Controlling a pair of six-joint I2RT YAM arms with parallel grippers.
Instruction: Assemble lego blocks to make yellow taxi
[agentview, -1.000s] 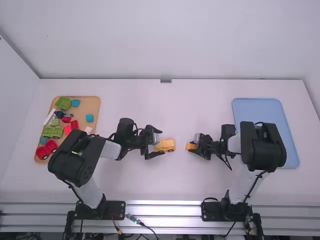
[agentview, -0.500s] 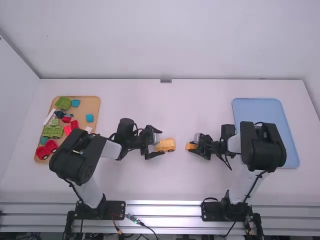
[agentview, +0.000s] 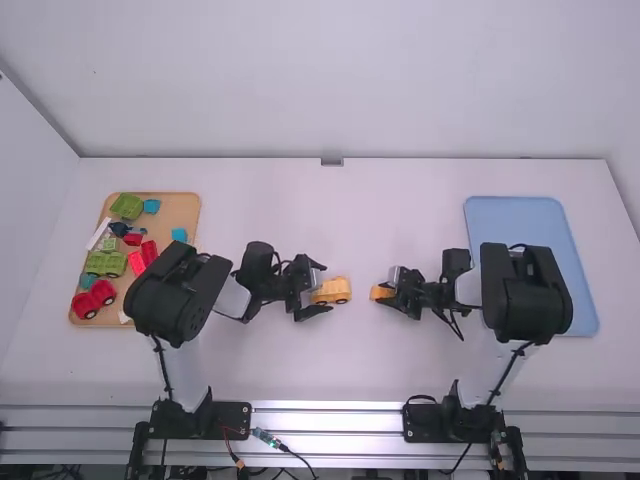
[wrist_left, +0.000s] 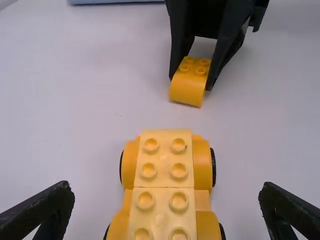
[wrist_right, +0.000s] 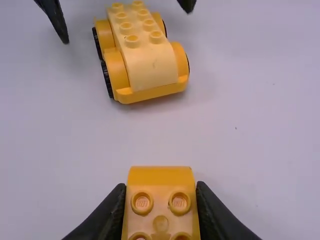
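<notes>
Tray at the left side of the table (agentview: 260, 190), high view: wooden tray (agentview: 187, 210) is carrying loose pieces. A green block (agentview: 127, 206) is lying at its far end with a blue block (agentview: 151, 206) beside it; a white piece (agentview: 99, 233) is resting along the left side; a red wheeled piece (agentview: 93, 299) is sitting at the near end. At the right side, a blue tray (agentview: 515, 215) is lying flat, its near part passing under the right arm. The yellow car base (agentview: 338, 291) is standing on the table between the 2 grippers, showing 8 studs in the right wrist view. Left gripper (agentview: 325, 288): its 2 fingers (wrist_left: 45, 210) are standing wide, 1 on each side of the car base, with gaps showing; neither finger is touching it. Right gripper (agentview: 388, 292): its 2 fingers (wrist_right: 107, 215) are closing narrowly on the sides of a small yellow block (agentview: 378, 292), pressing from both sides. That block is keeping its 4 studs uncovered and is pointing its rounded end at the car base, the pair lying apart.
</notes>
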